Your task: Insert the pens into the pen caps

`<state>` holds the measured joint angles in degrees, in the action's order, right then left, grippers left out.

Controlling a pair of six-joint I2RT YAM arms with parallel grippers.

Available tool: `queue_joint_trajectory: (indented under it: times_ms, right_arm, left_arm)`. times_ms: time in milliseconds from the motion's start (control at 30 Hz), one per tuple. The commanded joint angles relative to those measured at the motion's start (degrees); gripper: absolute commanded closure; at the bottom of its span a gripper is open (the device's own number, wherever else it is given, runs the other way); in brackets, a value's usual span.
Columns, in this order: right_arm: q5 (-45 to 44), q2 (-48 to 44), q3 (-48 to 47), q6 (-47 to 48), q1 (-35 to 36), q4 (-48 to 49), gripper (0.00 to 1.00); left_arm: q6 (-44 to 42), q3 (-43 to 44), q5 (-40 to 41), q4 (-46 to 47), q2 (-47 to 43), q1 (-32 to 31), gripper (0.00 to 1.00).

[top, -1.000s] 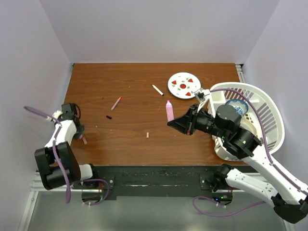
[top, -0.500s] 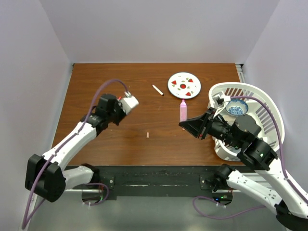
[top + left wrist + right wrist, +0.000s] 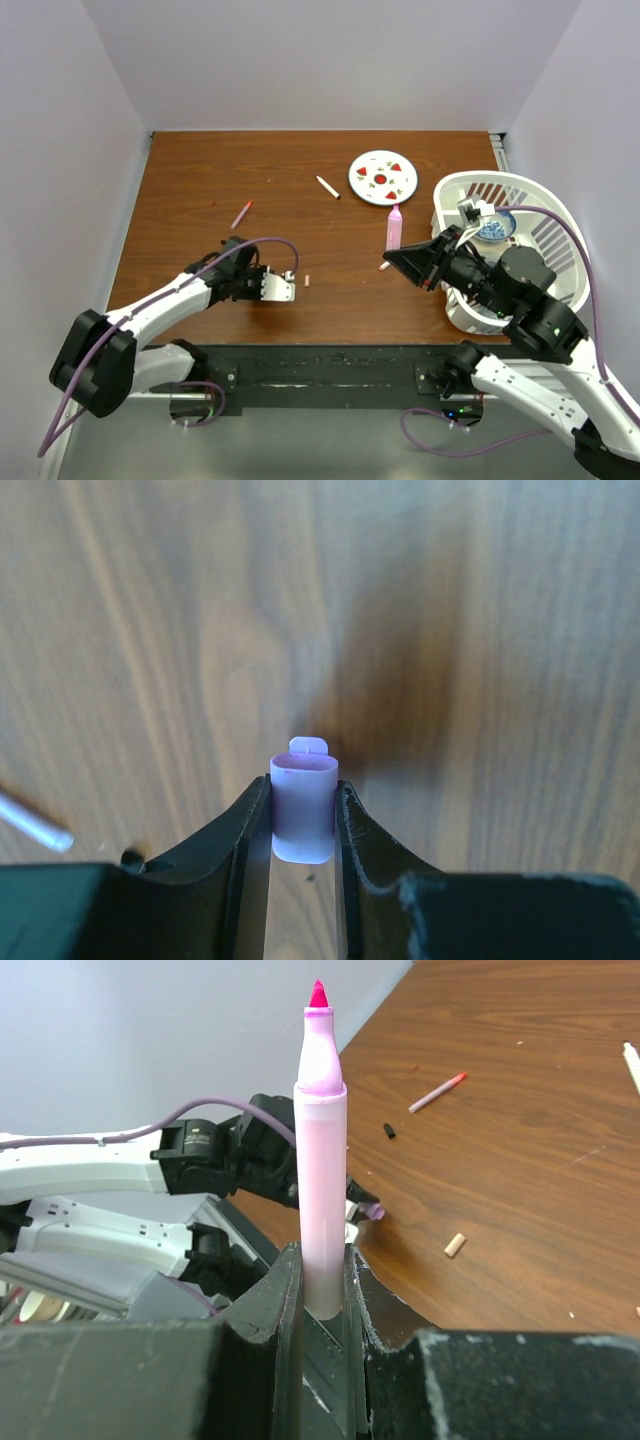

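- Left end effector (image 3: 303, 788): I see its fingers clamped on a short pale lilac cap (image 3: 303, 825). It is held low over the counter (image 3: 200, 180), open mouth facing toward the wrist camera.
- Right end effector (image 3: 322, 1255): fingers closed on the lower barrel of the pink marker (image 3: 322, 1160). The marker is uncapped and its magenta tip points away from the wrist, above the counter just beside the white basket (image 3: 545, 205).
- Thin pen with a red end (image 3: 241, 214): lies on the counter at centre-left, well apart from both end effectors.
- White stick (image 3: 327, 187): lies on the counter just left of the round plate (image 3: 383, 178), not touching it.
- Small pale cap (image 3: 307, 281): lies loose on the counter, just right of the left end effector.
- Small dark cap (image 3: 390, 1131): lies on the counter near the thin pen's plain end.
- Basket: sits at the right edge of the counter.
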<state>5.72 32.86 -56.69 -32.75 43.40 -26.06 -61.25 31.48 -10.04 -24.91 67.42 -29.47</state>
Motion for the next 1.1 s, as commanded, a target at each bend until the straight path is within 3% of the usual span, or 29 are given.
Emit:
queue_joint_trajectory:
  times_ms: [0,67,133,167,233,333,400,433,467,500,533,700,733,833,1000,1067]
  right_arm:
    - [-2.11,-0.52,-2.72,1.9,0.11,-0.56,1.0]
    - [-2.29,-0.69,-3.34,2.25,0.11,-1.18,1.0]
    - [-2.64,-0.96,-4.13,2.34,0.11,-1.71,1.0]
    - [-2.64,-1.13,-4.22,2.34,0.11,-1.8,1.0]
    - [-2.47,-1.31,-4.66,2.25,0.11,-1.97,1.0]
    - [-2.2,-0.87,-4.75,1.82,0.02,-1.88,1.0]
    - [-1.59,-0.61,-4.58,1.2,0.11,-1.71,1.0]
    - [-1.32,-0.35,-4.4,0.94,0.02,-1.45,1.0]
    - [-0.89,-0.34,-4.22,0.76,0.11,-1.18,1.0]
    - [-0.79,-0.43,-3.79,0.24,0.11,-0.57,1.0]
    - [-0.71,-0.6,-3.7,0.06,0.11,-0.31,1.0]
    - [-1.32,-1.22,-4.75,0.49,0.11,-1.79,1.0]
    - [-1.41,-1.4,-4.92,0.58,0.02,-2.23,1.0]
    - [-1.94,-1.92,-5.1,0.94,0.11,-3.2,1.0]
    - [-1.94,-2.89,-3.35,0.32,0.11,-2.68,1.0]
    - [-1.59,-3.15,-2.56,-0.03,0.11,-2.5,1.0]
  left_arm:
    - [-2.47,1.48,-2.44,0.56,1.49,-1.55,0.72]
    - [-1.59,1.12,-2.0,0.56,0.53,-2.43,0.48]
    - [-0.89,0.95,-0.69,1.17,-1.57,-2.95,0.34]
    - [0.94,1.38,0.36,1.44,-2.63,-2.96,0.01]
    - [2.8,2.7,3.17,2.14,-6.74,-3.13,0.0]
    - [13.31,7.44,9.12,7.81,-12.2,-3.05,0.0]
    - [40.23,13.22,21.56,13.81,-12.49,-3.13,0.0]
    - [50.78,17.43,41.13,7.91,-9.61,-2.7,0.0]
    - [60.63,26.0,46.38,3.85,-7.5,-1.91,0.0]
    - [60.29,28.0,48.0,2.42,-6.35,-1.03,0.0]
    - [60.29,29.24,48.36,0.67,-4.94,0.46,0.0]
    - [78.27,38.9,45.03,-12.94,0.34,2.32,0.0]
    - [81.18,40.31,44.33,-19.07,2.43,2.4,0.14]
    - [91.81,42.61,40.22,-28.49,5.17,2.4,0.22]
    - [106.4,31.91,20.62,-25.91,3.17,2.4,0.3]
    - [114.03,26.12,19.45,-23.01,1.67,2.23,0.34]
